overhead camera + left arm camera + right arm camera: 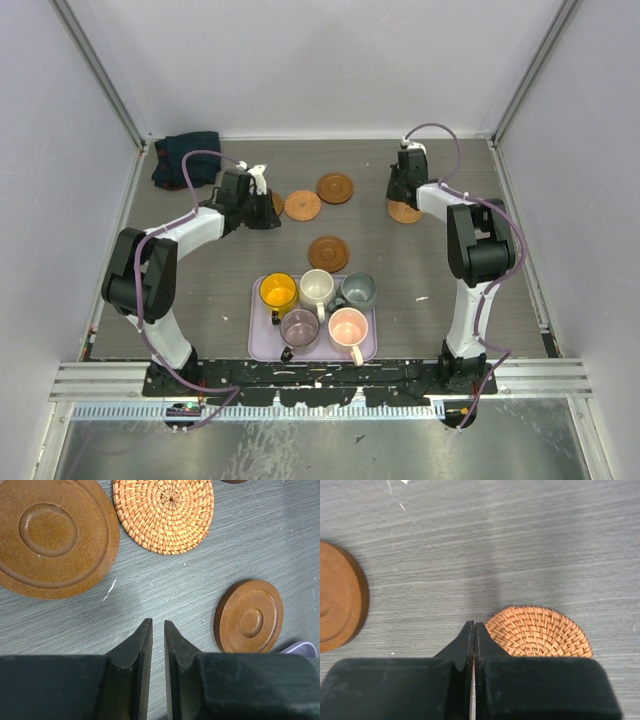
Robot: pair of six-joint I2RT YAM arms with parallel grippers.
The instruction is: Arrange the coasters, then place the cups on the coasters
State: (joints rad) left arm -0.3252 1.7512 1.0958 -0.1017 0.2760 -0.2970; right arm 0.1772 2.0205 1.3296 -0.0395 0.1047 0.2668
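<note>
Five coasters lie on the table: a woven one [302, 205], a wooden one [335, 187], another wooden one [328, 252], a woven one [406, 213] under my right gripper [400, 198], and a wooden one [276, 203] half hidden by my left gripper [265, 217]. The left wrist view shows the left gripper [154, 625] a narrow gap open over bare table, with nothing between its jaws, near a large wooden coaster [50, 535]. My right gripper [474, 625] is shut, empty, beside the woven coaster [540, 632]. The yellow [278, 291], cream [317, 288], grey-green [358, 291], mauve [299, 326] and pink [348, 327] cups stand together.
All the cups stand on a lavender tray [258, 345] near the front edge between the arm bases. A dark folded cloth [185, 160] lies in the back left corner. White walls with metal rails enclose the table.
</note>
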